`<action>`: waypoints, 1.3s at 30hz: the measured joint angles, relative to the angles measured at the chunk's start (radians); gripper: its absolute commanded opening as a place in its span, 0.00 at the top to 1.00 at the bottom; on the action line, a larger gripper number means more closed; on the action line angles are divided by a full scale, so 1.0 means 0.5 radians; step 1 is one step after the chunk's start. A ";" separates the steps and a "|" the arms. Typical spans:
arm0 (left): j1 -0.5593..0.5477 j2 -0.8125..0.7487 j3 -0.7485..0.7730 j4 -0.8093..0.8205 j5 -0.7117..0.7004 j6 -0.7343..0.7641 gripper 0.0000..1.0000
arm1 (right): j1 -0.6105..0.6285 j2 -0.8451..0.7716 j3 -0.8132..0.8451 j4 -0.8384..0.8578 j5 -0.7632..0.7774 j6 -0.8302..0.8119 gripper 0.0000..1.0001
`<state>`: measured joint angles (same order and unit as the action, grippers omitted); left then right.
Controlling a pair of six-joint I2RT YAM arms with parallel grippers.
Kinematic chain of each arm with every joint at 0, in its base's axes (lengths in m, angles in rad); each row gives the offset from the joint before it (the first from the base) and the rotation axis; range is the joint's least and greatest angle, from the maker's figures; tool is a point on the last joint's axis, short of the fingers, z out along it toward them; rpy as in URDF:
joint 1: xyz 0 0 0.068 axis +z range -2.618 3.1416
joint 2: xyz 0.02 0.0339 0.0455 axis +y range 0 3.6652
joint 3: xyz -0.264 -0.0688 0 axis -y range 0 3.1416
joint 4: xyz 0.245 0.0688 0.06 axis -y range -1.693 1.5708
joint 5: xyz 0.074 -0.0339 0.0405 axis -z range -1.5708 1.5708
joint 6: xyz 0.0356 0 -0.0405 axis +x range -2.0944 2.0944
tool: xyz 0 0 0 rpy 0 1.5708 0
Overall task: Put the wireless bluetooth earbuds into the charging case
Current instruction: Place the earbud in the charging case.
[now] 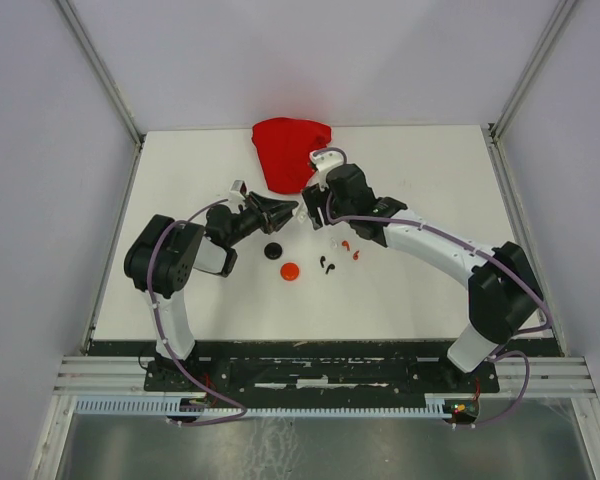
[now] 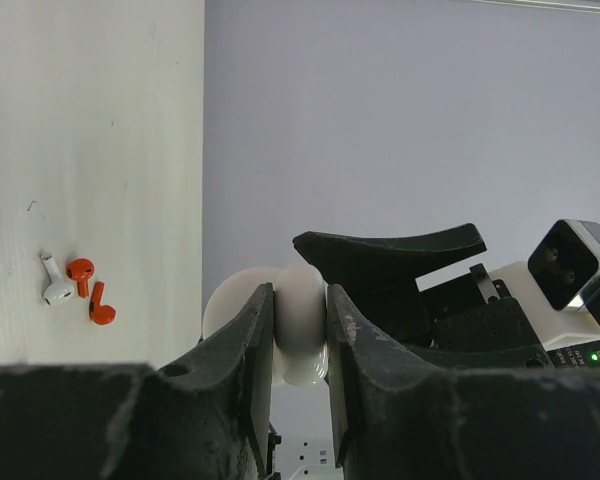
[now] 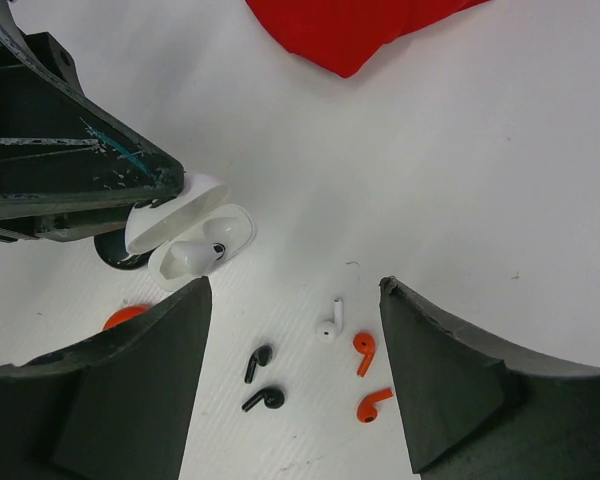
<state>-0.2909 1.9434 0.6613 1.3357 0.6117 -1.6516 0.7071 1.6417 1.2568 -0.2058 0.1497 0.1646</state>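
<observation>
One white earbud was seen near the case pinched by the left gripper, framed between the right gripper's spread jaws, stem crosswise.

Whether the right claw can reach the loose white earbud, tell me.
Probably yes. The right claw hangs open facing the white earbud, nothing between. A red earbud close beside might get nudged. The left claw grips the case aside.
</observation>
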 measured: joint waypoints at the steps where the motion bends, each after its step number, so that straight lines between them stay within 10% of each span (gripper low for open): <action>1: -0.001 0.000 0.001 -0.001 0.000 0.001 0.97 | 0.000 0.004 0.003 0.001 -0.002 0.000 0.24; 39: -0.028 0.000 0.007 -0.002 -0.018 0.000 0.97 | 0.013 0.024 0.016 0.082 0.030 0.038 0.22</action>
<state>-0.3050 1.9434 0.6647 1.3350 0.6025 -1.6516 0.7136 1.6535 1.2648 -0.1646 0.1646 0.1837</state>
